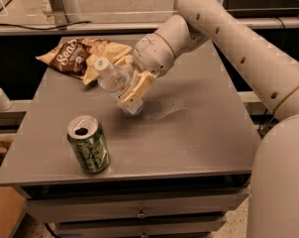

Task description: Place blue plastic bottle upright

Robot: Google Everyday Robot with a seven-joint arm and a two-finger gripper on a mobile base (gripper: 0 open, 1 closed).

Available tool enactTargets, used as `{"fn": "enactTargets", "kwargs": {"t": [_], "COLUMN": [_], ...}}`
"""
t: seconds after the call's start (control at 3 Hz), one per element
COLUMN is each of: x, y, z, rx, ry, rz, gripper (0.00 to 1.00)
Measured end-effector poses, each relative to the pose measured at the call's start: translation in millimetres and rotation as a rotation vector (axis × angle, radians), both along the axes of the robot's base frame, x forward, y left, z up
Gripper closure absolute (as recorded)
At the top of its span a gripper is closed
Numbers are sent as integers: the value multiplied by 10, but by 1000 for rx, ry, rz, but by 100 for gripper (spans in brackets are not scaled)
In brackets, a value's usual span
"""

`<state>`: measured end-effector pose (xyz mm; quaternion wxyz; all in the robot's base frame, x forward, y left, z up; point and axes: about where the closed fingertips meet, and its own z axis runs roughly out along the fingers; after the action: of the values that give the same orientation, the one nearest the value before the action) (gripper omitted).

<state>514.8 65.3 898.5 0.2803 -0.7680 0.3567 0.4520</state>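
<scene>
The blue plastic bottle (111, 79) is a small clear bottle with a white cap. It is tilted, cap up and to the left, with its base close to or touching the grey table (189, 128) near the middle. My gripper (132, 90) is shut on the bottle's lower half, its tan fingers (139, 88) wrapped around it. The white arm reaches in from the upper right.
A green soda can (89, 144) stands upright at the table's front left. A brown and tan chip bag (70, 55) lies at the back left. Drawers sit under the table's front edge.
</scene>
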Motion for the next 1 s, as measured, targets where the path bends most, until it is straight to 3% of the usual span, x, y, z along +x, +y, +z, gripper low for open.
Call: {"fn": "enactTargets", "kwargs": {"t": [0.33, 0.67, 1.0], "x": [99, 161, 200], "y": [-260, -572, -754], "z": [261, 584, 738], "rx": [65, 133, 191], "ry": [-31, -108, -113], "rz": [-67, -148, -195], "gripper": [100, 100, 100]}}
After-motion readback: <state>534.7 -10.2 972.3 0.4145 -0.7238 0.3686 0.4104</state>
